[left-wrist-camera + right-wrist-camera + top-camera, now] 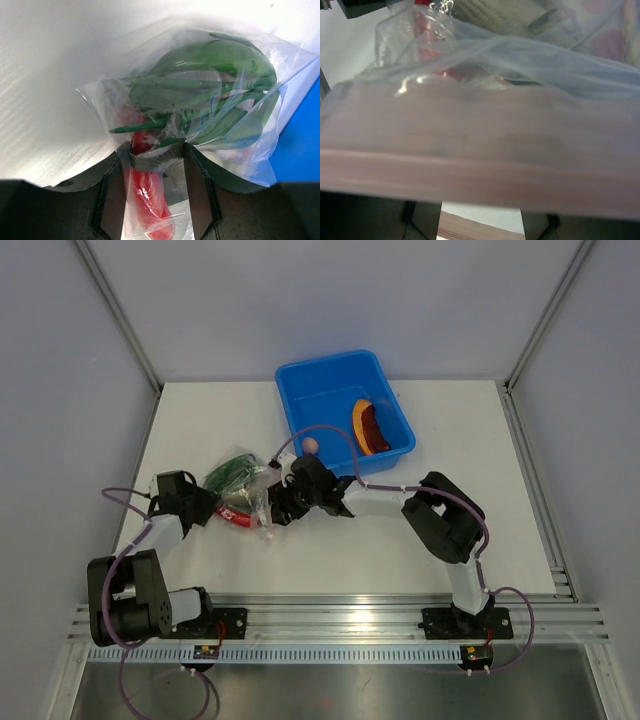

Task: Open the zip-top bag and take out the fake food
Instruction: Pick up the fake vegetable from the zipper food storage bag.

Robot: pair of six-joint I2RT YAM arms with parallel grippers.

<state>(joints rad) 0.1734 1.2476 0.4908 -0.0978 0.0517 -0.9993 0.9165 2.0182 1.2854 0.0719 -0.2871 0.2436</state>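
Note:
The clear zip-top bag (pixel 247 483) lies between my two grippers, left of the blue tub. In the left wrist view the bag (pixel 200 100) holds green chillies and onion leaves (pixel 210 85) and a red chilli (pixel 147 185). My left gripper (pixel 152 165) is shut on the bag's lower end, with the red chilli between the fingers. It is also in the top view (pixel 205 506). My right gripper (pixel 285 497) is at the bag's mouth. The pinkish zip strip (pixel 480 145) lies across its jaws and hides the fingertips. The jaws stand apart (pixel 480 216).
The blue tub (pixel 330 365) stands at the back centre with an orange slice (pixel 360 420) and a dark red piece (pixel 375 430) inside. A pale pink egg (pixel 310 444) sits at its near left corner. The tub's blue wall (pixel 305 145) is close beside the bag.

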